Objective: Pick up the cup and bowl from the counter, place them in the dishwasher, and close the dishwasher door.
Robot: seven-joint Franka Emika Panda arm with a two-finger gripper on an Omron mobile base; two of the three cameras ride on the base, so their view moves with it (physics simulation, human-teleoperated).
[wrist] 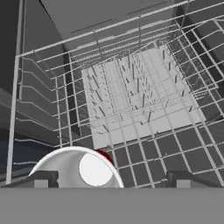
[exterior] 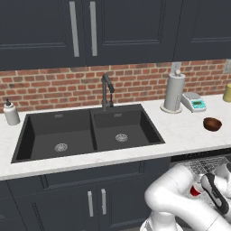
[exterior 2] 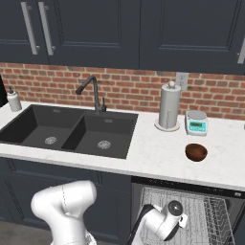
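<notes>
Gripper: in your hand view the gripper (wrist: 111,179) has its two dark fingertips (wrist: 41,179) standing far apart at the bottom edge, so the jaws are wide and grip nothing.
Cup: you see the red cup (wrist: 105,156) as a thin red sliver just ahead of the gripper, between the fingertips and nearer one of them, mostly hidden behind its own rounded white rim. In the left base view the cup (exterior: 195,191) is a small red patch tucked against the arm, low beside the rack.
Dishwasher: directly beyond the gripper lies the grey wire rack (wrist: 140,96) of the dishwasher (exterior 2: 191,217), its tines standing in rows on a pale floor. From the right base view the rack is pulled out under the counter edge, with the hand sitting over its near corner.
Dishwasher door: you cannot make out the door panel itself.
Counter: above and past the gripper runs the white counter (exterior 2: 158,153).
Bowl: the dark-brown bowl (exterior 2: 196,152) sits upright on the counter above the rack, well apart from the gripper.
Farther back: behind the bowl stand the kitchen scale (exterior 2: 196,123) and, just beside it, the paper-towel roll (exterior 2: 169,111); the black double sink (exterior: 88,131) lies off to the gripper's left.
</notes>
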